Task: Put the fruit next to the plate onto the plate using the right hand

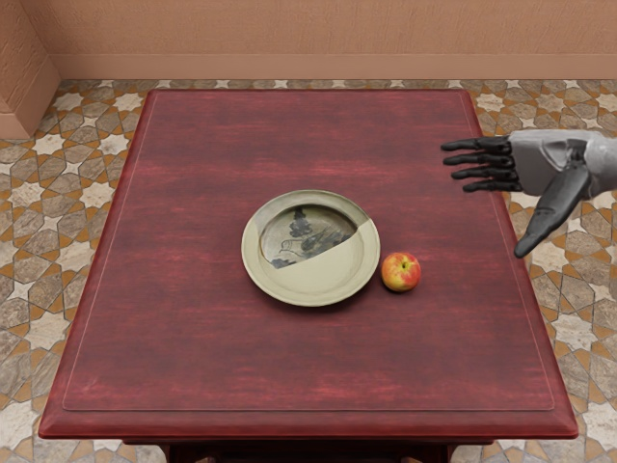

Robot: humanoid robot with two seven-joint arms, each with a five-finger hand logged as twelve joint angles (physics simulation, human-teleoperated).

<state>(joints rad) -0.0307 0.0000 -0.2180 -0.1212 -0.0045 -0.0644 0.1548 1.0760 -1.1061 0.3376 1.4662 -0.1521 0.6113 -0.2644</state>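
Head view is showing the approach step only just getting under way. The right hand (525, 174) is hovering well to the right of the plate (328, 291) and farther back, about over the table's right edge. Its four fingers are stretching out flat toward the left, the thumb is hanging downward, and it is gripping nothing.

The apple (401, 272), red with a yellowish patch, is sitting on the table (193, 367) just to the right of the plate. It is lying close to the rim, seemingly not touching it, and well apart from the hand.

Judging from this, the next move is calling for the hand to come down and toward the plate's right side, settle over the apple and curl its fingers round it. With the rim lying so close on one side, a grasp from above is looking safer, since a round fruit could roll if nudged.

The picture's right edge is cutting off the right arm (603, 154) just past the wrist, and no left arm is showing. The hand's height above the table is proving hard to judge from this slant. A pale band is covering part of the dark painted figure in the plate's well, making it hard to read.
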